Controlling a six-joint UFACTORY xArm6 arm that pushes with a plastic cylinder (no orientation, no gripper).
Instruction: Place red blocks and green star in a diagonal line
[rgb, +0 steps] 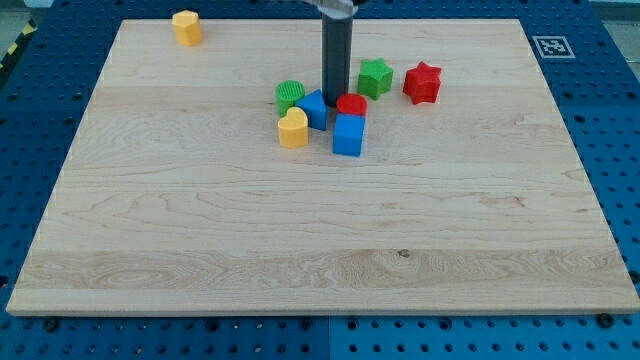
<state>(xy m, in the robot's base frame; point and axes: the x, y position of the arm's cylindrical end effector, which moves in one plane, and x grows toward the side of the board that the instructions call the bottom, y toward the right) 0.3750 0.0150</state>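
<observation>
A red star (422, 83) lies right of centre near the view's top. A green star (375, 77) sits just left of it. A red round block (352, 105) lies below and left of the green star, touching the top of a blue cube (348, 135). My tip (335, 104) comes down between the red round block and a blue block (314, 108), right beside the red round block's left edge.
A green round block (290, 95) and a yellow heart-shaped block (293, 129) sit left of the blue block. A yellow block (187, 27) lies near the wooden board's (200, 240) top left. Blue pegboard surrounds the board; a marker tag (551, 45) is at top right.
</observation>
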